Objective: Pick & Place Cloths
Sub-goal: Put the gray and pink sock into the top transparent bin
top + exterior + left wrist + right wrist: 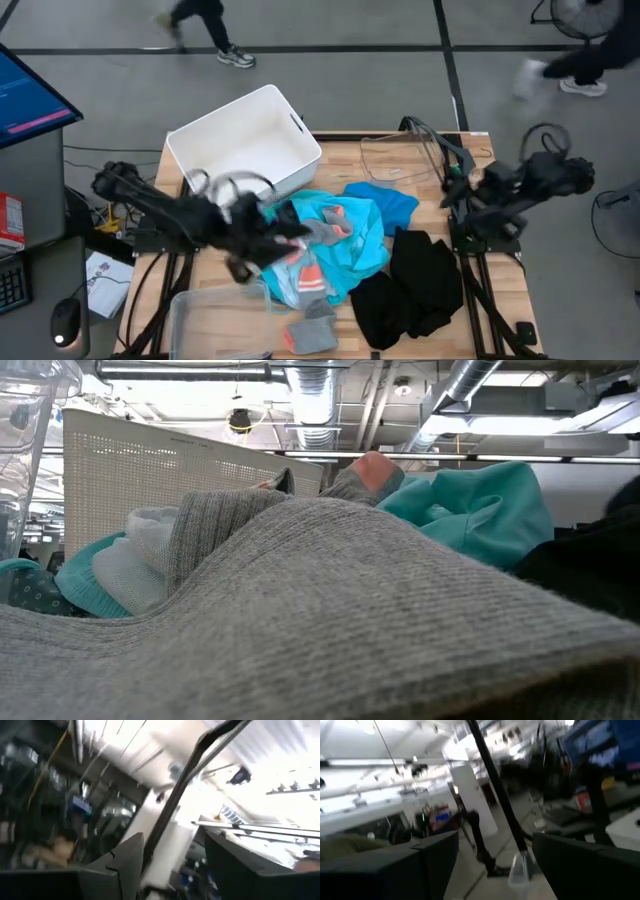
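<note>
- Left gripper, fingers apart with nothing between them in its wrist view, hovers over the turquoise shirt.
- Right gripper is moving, released, well off to the side.
- Step: likely reaching; next it needs to descend and close on cloth.
- White bin sits just behind; the wooden table carries the black clothes; 2 people walk beyond.

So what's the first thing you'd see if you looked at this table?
A bright turquoise shirt heaped mid-table, the left gripper at its edge. Black clothes lie beside it nearer the right arm, and a white bin sits at the table's far left corner.
</note>
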Available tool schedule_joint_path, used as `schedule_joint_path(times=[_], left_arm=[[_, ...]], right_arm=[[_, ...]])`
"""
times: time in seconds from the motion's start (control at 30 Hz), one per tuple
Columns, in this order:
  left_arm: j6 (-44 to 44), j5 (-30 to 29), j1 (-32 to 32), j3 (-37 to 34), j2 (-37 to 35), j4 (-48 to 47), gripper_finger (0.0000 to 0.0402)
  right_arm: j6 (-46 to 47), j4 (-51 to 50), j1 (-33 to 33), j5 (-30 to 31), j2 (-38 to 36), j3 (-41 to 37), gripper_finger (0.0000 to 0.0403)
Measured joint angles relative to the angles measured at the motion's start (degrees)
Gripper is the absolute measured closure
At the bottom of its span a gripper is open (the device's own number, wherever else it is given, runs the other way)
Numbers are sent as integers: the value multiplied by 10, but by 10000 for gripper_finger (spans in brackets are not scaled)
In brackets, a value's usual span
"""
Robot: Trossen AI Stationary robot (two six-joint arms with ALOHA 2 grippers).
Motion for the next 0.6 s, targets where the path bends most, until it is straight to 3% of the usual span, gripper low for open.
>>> schedule_joint_path(times=[0.17, 0.33, 0.47, 0.6], left_arm=[[111, -2, 4, 37, -78, -99, 212], [169, -103, -4, 44, -142, -289, 209], [146, -190, -14, 44, -172, -463, 203], [57, -210, -13, 44, -187, -625, 202]], right_arm=[[2, -1, 0, -6, 76, 14, 153], [-27, -40, 7, -6, 153, 45, 153], [-83, -151, -1, 2, 229, 112, 153], [-102, -246, -17, 47, 302, 201, 153]])
